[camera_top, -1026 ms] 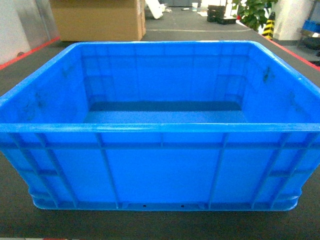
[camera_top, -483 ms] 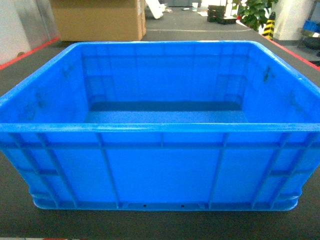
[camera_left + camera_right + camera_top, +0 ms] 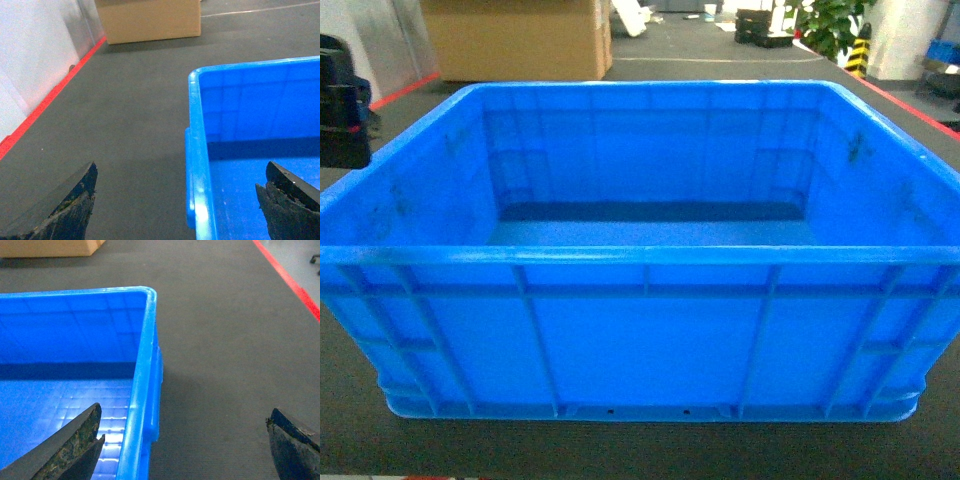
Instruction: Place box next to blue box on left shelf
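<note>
Newly in the head view since the earlier frames: a dark piece of the left arm at the upper left edge, above the crate's left rim; the crate itself has not shifted.

Item: box (image 3: 640,330), bright-blue crate, empty, standing upright on the dark grey floor (image 3: 125,100), filling most of the head view.

Left gripper (image 3: 182,202): spread wide, holding nothing; one finger sits over the floor outside the left wall, the other over the crate's interior, so the jaws straddle the left rim from above.

Right gripper (image 3: 190,445): likewise spread wide and empty, straddling the right rim, one finger inside, one outside.

Step in hand, as judged: taking a two-handed hold on opposite rims. Done well, each gripper descends squarely until the rolled rim sits deep between the fingers, both close together, and the lift stays level so the crate does not twist or slip.

Background: cardboard carton (image 3: 515,40), red floor line (image 3: 50,95), potted plant (image 3: 825,22).

Not shown: the left shelf and the other blue box appear in no view. Fingertips are cut off by the lower frame edges of both wrist views, so whether any pad touches the rim cannot be told; probably not yet.
</note>
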Controlling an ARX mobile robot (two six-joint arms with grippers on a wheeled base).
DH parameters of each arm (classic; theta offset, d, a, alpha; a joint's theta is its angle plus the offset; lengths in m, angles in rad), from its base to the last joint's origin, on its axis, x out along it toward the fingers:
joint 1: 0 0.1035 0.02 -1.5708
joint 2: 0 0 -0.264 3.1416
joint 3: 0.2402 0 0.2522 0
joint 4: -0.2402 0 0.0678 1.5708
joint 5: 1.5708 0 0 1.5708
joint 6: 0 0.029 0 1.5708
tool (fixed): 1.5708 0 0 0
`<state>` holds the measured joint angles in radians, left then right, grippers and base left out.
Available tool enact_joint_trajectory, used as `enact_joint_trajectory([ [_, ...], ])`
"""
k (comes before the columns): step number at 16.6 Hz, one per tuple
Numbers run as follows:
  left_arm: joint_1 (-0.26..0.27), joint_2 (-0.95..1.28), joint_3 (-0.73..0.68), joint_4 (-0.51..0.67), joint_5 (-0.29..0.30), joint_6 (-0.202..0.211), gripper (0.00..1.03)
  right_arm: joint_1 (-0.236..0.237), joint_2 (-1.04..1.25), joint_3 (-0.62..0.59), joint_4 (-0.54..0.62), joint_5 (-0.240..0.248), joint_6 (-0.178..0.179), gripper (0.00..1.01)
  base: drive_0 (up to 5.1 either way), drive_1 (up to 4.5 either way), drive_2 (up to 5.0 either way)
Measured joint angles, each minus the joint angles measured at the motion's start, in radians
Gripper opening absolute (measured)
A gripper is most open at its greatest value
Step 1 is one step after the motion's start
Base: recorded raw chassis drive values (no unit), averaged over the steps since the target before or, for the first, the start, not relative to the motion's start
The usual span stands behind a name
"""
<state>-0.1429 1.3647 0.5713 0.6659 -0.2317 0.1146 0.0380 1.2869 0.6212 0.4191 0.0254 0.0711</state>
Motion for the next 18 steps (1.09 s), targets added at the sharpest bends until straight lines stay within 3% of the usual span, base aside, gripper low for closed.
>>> enact_joint_trajectory([
  [3,0.001,0.175,0.132,-0.051,-0.045,-0.019,0.98,0.001,0.217,0.175,-0.106,-0.072,0.069,0.98,0.0,0.00,0.0],
  [5,0.008,0.241,0.167,-0.117,-0.048,-0.056,0.98,0.016,0.300,0.235,-0.169,-0.092,0.097,0.98,0.0,0.00,0.0],
  [14,0.008,0.293,0.294,-0.382,0.023,-0.216,0.98,0.047,0.372,0.309,-0.306,-0.105,0.104,0.96,0.0,0.00,0.0],
  [15,0.008,0.296,0.304,-0.399,0.026,-0.224,0.97,0.047,0.381,0.315,-0.303,-0.104,0.104,0.76,0.0,0.00,0.0],
  [16,0.008,0.299,0.313,-0.416,0.027,-0.220,0.74,0.048,0.381,0.327,-0.301,-0.105,0.103,0.53,0.0,0.00,0.0],
  [18,0.008,0.299,0.320,-0.438,0.037,-0.220,0.54,0.050,0.381,0.328,-0.303,-0.100,0.103,0.33,0.0,0.00,0.0],
])
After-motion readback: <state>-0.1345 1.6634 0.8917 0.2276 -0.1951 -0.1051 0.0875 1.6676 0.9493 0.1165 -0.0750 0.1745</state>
